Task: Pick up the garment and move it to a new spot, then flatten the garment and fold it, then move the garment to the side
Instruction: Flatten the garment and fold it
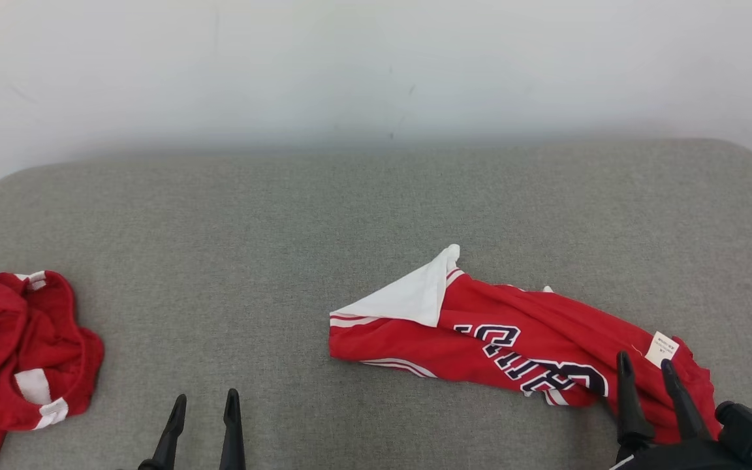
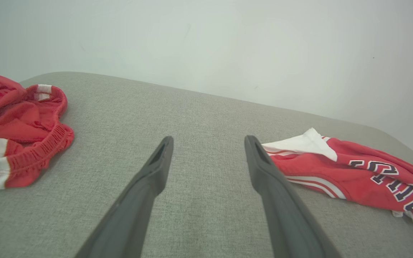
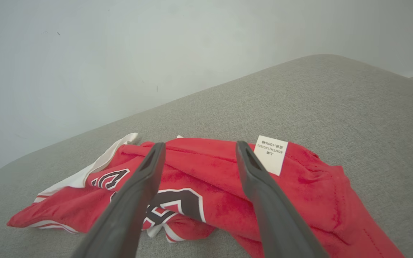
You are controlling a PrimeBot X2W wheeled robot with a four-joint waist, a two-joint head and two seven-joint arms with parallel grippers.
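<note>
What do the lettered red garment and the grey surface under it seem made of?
Lettered red garment: soft matte knit fabric, likely jersey; it creases limply and carries a sewn-in white label. Grey surface: matte woven upholstery-like cloth; a fine flecked weave shows.

Three views, one grey cushion [image 1: 376, 215]
Head looks steeply down; both wrists skim low toward the wall [image 1: 376, 65], all sharing the lettered red garment [image 1: 513, 339].

Bright, even, diffuse light, just faint soft shadows under the red garment [image 1: 513, 333] & a dim band at foot of the wall [image 1: 376, 65]; head view sharp, wrist views wide-angle w/ far edge of the grey surface [image 2: 199, 114] bowed.
</note>
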